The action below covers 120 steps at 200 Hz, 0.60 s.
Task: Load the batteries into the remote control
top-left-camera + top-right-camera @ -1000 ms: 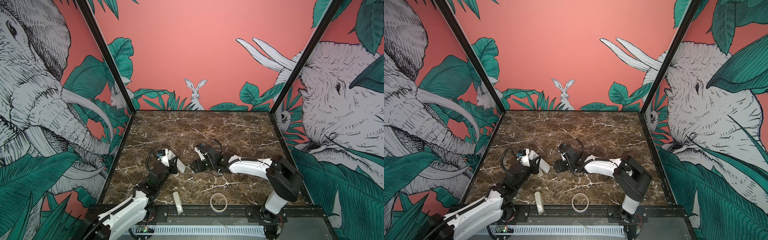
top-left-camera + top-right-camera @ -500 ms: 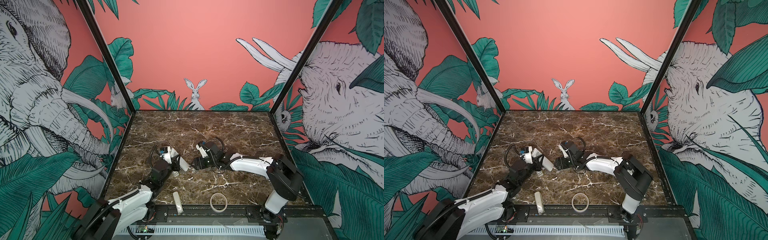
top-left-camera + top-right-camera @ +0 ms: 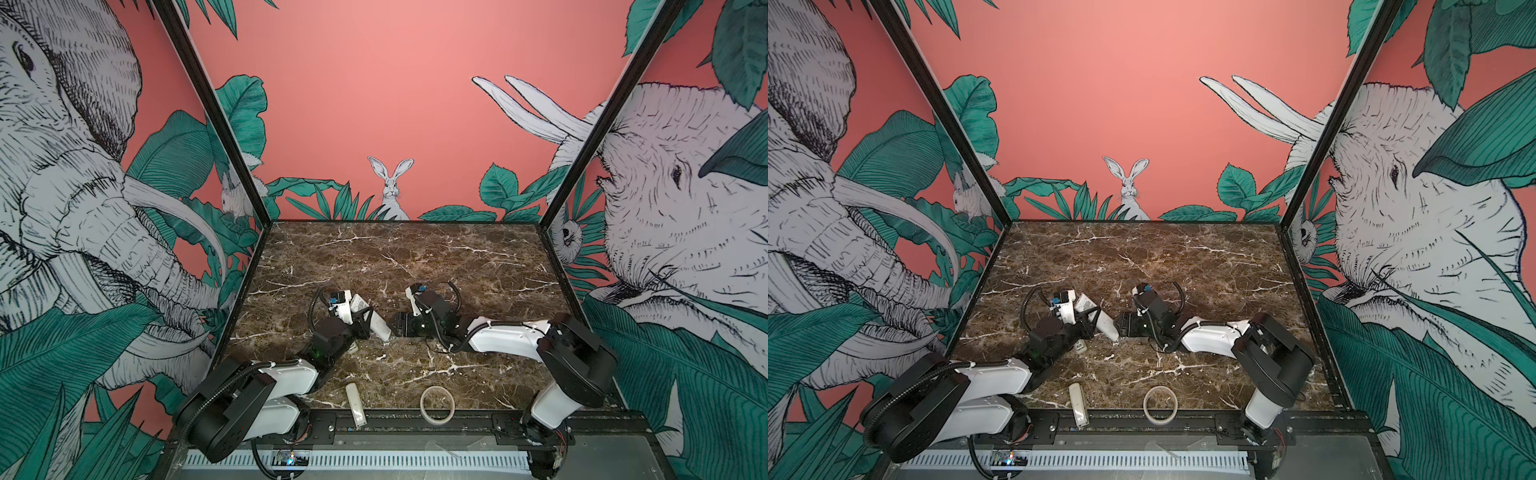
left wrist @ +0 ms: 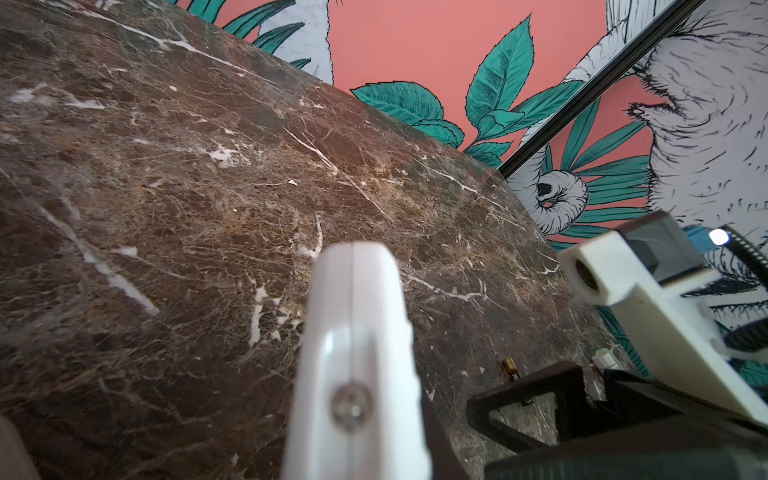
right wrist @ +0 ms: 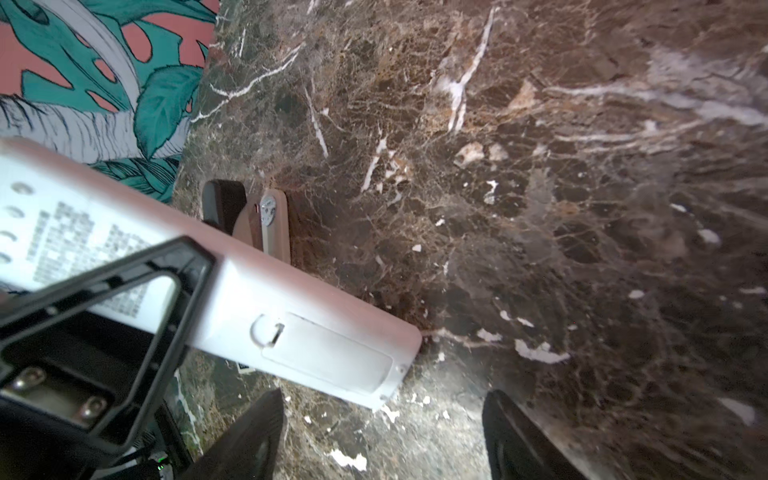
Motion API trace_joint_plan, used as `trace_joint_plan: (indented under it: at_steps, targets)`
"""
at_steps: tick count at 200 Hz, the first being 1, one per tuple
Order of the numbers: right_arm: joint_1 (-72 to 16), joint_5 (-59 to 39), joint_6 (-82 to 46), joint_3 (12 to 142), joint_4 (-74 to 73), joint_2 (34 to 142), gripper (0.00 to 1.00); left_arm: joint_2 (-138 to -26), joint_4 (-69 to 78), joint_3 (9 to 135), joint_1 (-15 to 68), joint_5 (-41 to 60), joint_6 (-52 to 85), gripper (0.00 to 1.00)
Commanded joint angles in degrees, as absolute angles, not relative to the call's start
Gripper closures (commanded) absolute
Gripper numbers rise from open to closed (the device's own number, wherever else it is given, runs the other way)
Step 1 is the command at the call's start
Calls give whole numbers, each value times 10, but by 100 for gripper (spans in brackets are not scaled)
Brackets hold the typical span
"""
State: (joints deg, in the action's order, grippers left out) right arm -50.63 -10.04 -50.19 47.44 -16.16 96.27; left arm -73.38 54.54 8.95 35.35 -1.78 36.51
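A: State of left gripper (image 3: 364,319)?
B: Clamped tight on the remote control (image 3: 380,328), mid-table, tilted, low end pointing right. Label side and battery cover (image 5: 328,353) face the right wrist camera; cover is on.
A: And right gripper (image 5: 382,411)?
B: Jaws wide apart, holding nothing, just right of the remote's low end. Cannot tell if that end touches the table (image 3: 415,257).

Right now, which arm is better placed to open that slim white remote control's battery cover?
Probably right. The left gripper is shut on the slim white remote control; the right gripper, open and empty, sits beside its closed battery cover.
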Motion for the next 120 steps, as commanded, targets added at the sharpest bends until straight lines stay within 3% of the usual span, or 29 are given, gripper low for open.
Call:
trace_joint_plan:
  at_steps: [1,120]
  targets:
    - [-504,-104,-559,483,-239,994,26,-750,534,70,361,-36,366,100]
    - [-504,-138,-601,493,-326,1052,33,-780,561,60,377,-56,371,100]
